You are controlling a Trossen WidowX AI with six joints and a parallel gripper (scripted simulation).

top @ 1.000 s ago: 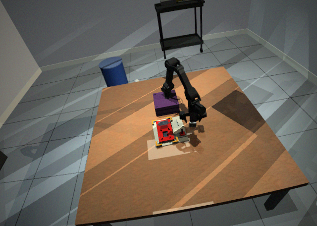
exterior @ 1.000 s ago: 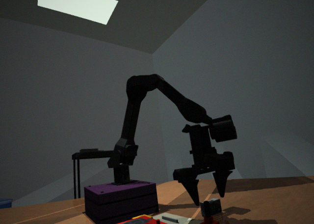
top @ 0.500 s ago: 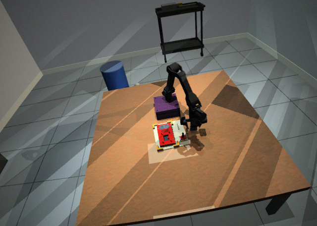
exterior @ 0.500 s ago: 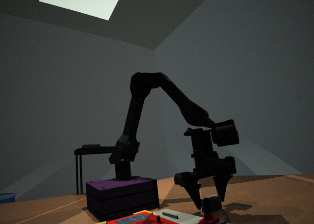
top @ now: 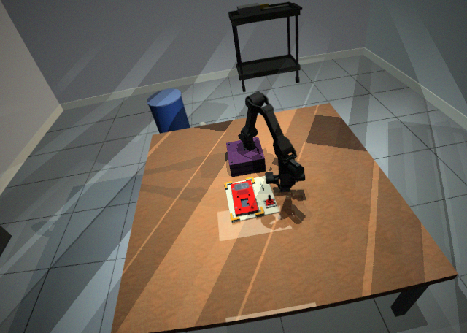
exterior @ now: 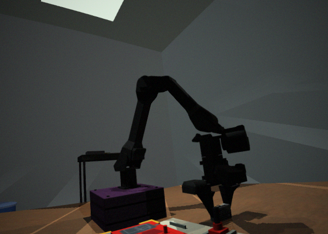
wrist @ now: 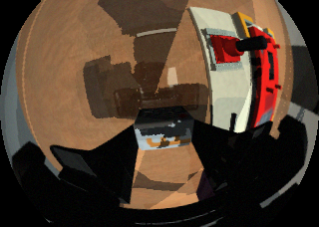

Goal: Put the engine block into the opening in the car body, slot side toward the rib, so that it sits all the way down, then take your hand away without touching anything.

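Note:
The engine block [exterior: 222, 212] [wrist: 163, 132], a small black and light-grey block with orange marks, stands beside the pale board. My gripper [exterior: 221, 213] [wrist: 162, 123] is shut on the engine block, one finger on each side. The arm hides the block and fingertips in the top view. The red car body [top: 238, 198] [exterior: 148, 227] [wrist: 270, 100] lies flat on the board, left of the gripper in the top view. Its opening [top: 245, 202] is a small dark rectangle. The rib and the block's slot side cannot be made out.
The pale board [top: 267, 190] [wrist: 226, 95] has yellow corners around the car body. A red post holder [top: 269, 202] [exterior: 217, 228] [wrist: 225, 49] and a thin bar [top: 263, 186] [exterior: 178, 225] [wrist: 233, 121] stand on it. The purple arm base [top: 245, 159] [exterior: 127, 205] is behind it.

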